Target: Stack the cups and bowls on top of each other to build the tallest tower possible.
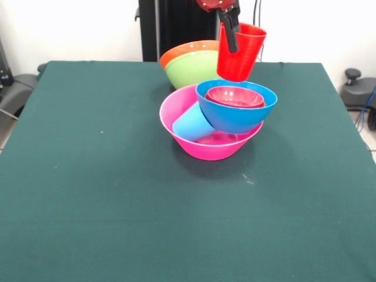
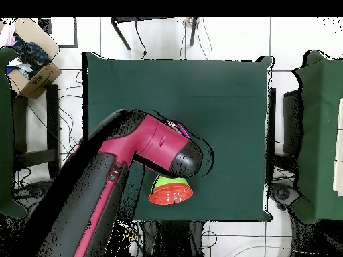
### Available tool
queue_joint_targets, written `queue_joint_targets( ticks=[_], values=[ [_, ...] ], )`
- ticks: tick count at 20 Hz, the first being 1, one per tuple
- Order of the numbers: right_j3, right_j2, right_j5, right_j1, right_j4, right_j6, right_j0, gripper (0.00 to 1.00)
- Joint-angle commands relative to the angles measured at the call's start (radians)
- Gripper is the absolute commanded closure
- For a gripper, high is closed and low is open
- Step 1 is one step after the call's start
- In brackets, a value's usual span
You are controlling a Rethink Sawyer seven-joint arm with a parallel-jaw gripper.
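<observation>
Red cup [image 1: 241, 53]: held in the air at the far side of the table, clamped by its rim, mouth up and leaning slightly to the right.
Gripper [image 1: 230, 30]: closed on the red cup's rim, one dark finger running down outside the near wall; it comes down from the top of the front view.
Key relation: the red cup's base hangs just above the far rim of the blue bowl [image 1: 235, 114], so the tower [image 1: 217, 120] lies directly below and slightly nearer than the cup; its long axis is close to vertical.
Tower: a large pink bowl [image 1: 182, 114] as base, a light blue cup [image 1: 192, 124] lying on its side within it at the left, the blue bowl resting tilted on top, a small red bowl [image 1: 235, 97] nested inside that.
Behind: an orange bowl sitting in a green bowl, just left of the held cup.
Overhead view: the arm [image 2: 127, 174] covers the tower.
Table [image 1: 88, 194]: dark green cloth.
</observation>
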Motion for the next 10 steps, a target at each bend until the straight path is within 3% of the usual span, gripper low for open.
queue_joint_targets(
  ticks=[1, 10],
  values=[
    [0.095, 0.102, 0.124, 0.042, 0.072, -0.152, -0.025, 1.0],
    [0.113, 0.119, 0.164, 0.048, 0.113, -0.205, -0.034, 1.0]
  ],
)
